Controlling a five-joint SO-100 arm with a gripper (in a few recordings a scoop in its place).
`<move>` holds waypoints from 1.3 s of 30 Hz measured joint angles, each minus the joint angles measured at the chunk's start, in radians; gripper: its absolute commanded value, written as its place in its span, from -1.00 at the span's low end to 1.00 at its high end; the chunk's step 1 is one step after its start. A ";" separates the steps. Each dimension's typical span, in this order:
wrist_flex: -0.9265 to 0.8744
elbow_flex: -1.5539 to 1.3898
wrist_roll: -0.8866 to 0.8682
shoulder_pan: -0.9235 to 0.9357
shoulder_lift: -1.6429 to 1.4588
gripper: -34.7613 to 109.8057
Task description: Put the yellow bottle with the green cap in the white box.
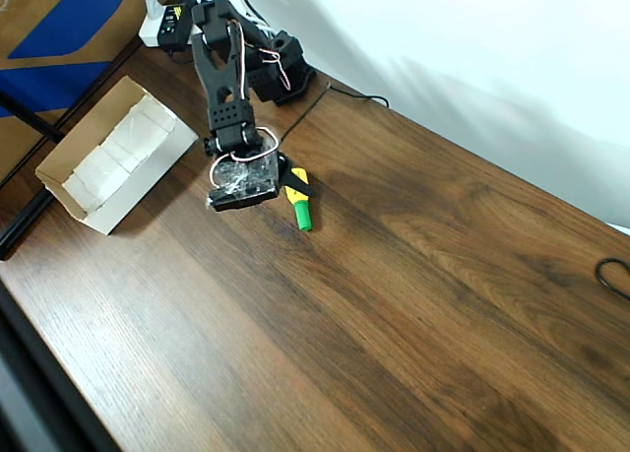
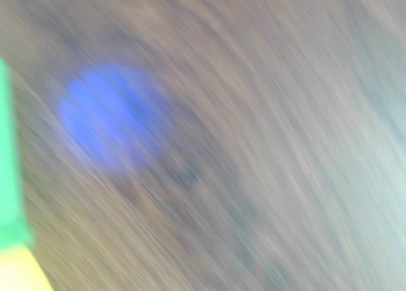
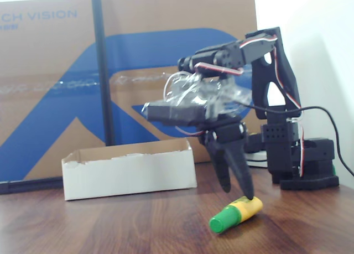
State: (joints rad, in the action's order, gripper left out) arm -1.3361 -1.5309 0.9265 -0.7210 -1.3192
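The yellow bottle with the green cap (image 1: 299,202) lies on its side on the wooden table, cap toward the near edge in the fixed view (image 3: 235,214). My gripper (image 3: 240,193) points down right above it, open, its fingers wide apart; one fingertip (image 3: 253,196) touches the yellow body, and a black finger crosses the bottle in the overhead view. The wrist view is badly blurred, with the bottle's cap (image 2: 9,164) at the left edge. The white box (image 1: 118,157) stands open and empty-looking to the left of the gripper (image 1: 290,176), its long wall (image 3: 127,176) facing the fixed camera.
A blue-and-brown cardboard sheet (image 3: 66,82) leans behind the box with a black pole (image 3: 102,66) in front of it. The arm's base (image 1: 281,68) sits at the table's back. A black cable (image 1: 615,275) loops at the right edge. Bare wood (image 1: 394,324) spreads to the right.
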 measured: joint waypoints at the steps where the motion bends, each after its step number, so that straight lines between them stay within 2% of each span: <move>1: -0.006 0.000 0.000 0.000 0.000 0.06; 12: -0.038 -0.034 -0.026 -0.009 0.000 0.05; 18: 0.054 -0.100 -0.054 -0.003 -0.018 0.10; 25: 0.124 -0.150 -0.121 0.000 -0.035 0.06; 39: 0.054 -0.210 -0.110 0.020 -0.037 0.00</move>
State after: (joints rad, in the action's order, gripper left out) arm -1.2824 -1.7411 0.8161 -0.7010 -1.3560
